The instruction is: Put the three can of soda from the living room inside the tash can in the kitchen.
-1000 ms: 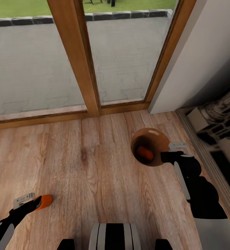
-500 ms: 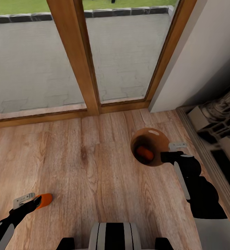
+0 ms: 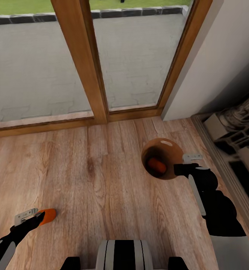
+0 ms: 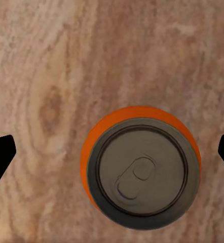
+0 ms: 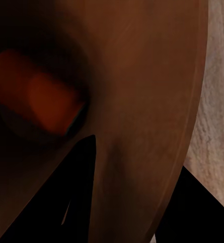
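From the head view, the right gripper [image 3: 185,165] pinches the trash can [image 3: 162,158] by its rim, carrying it as a basket with 1 orange can [image 3: 156,165] inside; the left wrist view shows the left gripper [image 4: 112,152] spread wide, poised above a 2nd orange can [image 4: 141,167] standing on the plank floor [image 4: 51,61]; the right wrist view shows 1 finger inside the brown wall [image 5: 142,101].

floor [image 3: 101,180]: matt grained wood planks | orange can [image 4: 140,167]: smooth painted wall, dull grey metal top | tash can [image 3: 173,150]: glossy brown inside | door frame [image 3: 83,63]: smooth varnished wood, clear glass panes [image 3: 34,67]
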Tool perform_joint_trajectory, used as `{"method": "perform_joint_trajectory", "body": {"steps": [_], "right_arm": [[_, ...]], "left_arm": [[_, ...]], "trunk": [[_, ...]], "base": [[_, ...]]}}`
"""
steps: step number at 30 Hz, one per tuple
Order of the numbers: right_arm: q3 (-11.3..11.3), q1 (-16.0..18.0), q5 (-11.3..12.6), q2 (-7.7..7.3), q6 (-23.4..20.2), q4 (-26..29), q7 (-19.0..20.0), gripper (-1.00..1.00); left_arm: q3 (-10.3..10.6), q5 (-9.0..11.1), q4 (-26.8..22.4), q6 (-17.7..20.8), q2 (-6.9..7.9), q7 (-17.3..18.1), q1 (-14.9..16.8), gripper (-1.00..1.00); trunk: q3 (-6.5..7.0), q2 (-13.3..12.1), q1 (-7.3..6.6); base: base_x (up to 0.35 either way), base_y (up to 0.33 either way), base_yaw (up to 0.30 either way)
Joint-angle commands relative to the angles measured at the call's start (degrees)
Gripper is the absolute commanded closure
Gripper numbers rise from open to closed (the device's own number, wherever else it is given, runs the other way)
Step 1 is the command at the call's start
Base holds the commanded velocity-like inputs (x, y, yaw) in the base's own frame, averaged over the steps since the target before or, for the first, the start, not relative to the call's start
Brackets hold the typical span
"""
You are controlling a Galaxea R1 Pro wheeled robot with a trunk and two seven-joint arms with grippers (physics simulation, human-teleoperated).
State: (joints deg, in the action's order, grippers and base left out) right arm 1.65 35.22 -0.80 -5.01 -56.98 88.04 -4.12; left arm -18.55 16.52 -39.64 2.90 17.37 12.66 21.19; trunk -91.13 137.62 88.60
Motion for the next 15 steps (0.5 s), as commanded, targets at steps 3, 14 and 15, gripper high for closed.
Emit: {"method": "perform_joint_trajectory", "body": {"steps": [3,14,15], "right_arm": [[0.0,0.0,0.3,0.00,0.0,0.0,0.0,1.00],[0.0,0.0,0.3,0.07,0.0,0.0,0.0,1.00],[0.0,0.0,0.3,0.08,0.0,0.0,0.0,1.00]], "left_arm": [[0.0,0.0,0.0,0.0,0.00,0.0,0.0,-1.00],[0.0,0.0,0.0,0.0,-0.02,0.0,0.0,-1.00],[0.0,0.0,0.0,0.0,-0.02,0.0,0.0,-1.00]], "trunk": [[0.00,0.0,-0.01],[-0.35,0.8,0.43],[-0.35,0.8,0.43]], "base": [[0.000,0.000,0.000],[0.000,-0.001,0.000],[0.000,-0.048,0.000]]}}
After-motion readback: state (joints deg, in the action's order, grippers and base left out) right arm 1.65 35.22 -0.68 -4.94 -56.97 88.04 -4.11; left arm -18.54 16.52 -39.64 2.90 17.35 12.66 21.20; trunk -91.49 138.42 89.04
